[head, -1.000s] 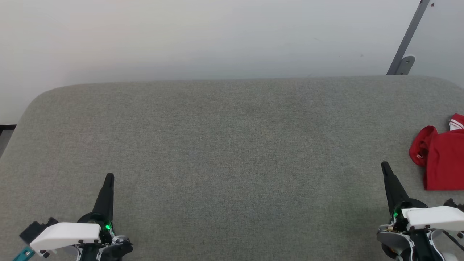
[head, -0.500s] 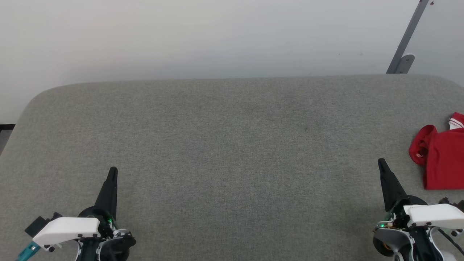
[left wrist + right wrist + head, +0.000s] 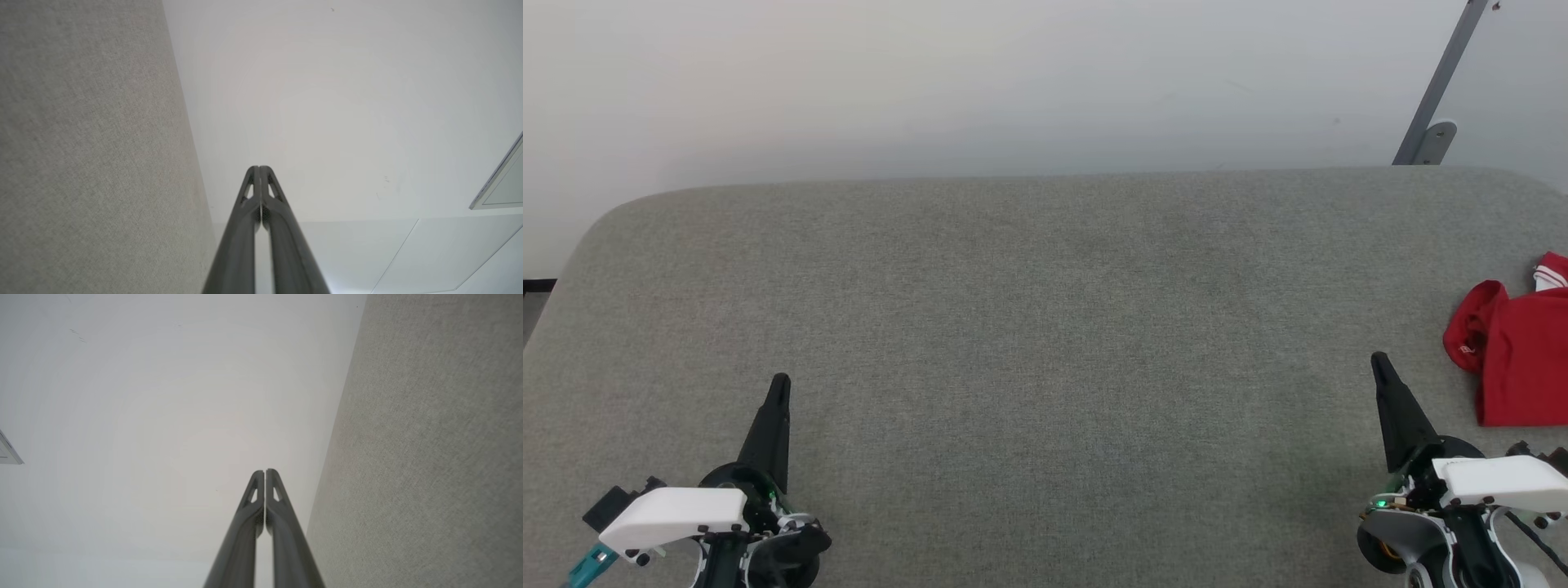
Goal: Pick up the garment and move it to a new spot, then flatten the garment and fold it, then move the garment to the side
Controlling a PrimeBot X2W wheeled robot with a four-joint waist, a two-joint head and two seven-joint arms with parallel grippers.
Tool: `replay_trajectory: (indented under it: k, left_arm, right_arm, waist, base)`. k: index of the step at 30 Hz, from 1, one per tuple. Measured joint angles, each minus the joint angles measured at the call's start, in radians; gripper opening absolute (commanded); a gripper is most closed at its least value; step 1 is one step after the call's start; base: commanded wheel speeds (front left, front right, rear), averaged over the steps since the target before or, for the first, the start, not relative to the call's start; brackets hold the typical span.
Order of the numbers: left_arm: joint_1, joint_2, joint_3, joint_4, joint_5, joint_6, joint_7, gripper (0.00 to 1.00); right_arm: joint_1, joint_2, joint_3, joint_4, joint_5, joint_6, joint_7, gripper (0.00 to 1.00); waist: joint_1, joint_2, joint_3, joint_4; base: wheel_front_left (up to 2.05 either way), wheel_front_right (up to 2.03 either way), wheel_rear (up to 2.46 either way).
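Garment lies folded at far right of your grey surface; your left gripper and right gripper sit pressed closed, holding nothing.

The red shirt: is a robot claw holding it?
No, the red shirt lies alone on the grey surface, clear of the left gripper and right gripper.

Grey pad lies open ahead of and between my fingers; the garment sits right of my right pair.
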Motion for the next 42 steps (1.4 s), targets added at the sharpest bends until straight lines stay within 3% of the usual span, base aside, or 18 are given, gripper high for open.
replay_trajectory:
  k: [42]
  left_arm:
    - [0.0, -0.002, 0.001, 0.0, 0.0, 0.0, 0.0, 0.0]
  right_arm:
    - [0.0, 0.0, 0.001, 0.0, 0.0, 0.0, 0.0, 0.0]
  waist:
    - [0.0001, 0.0, 0.0, 0.0]
  base:
    - [0.0, 0.0, 0.0]
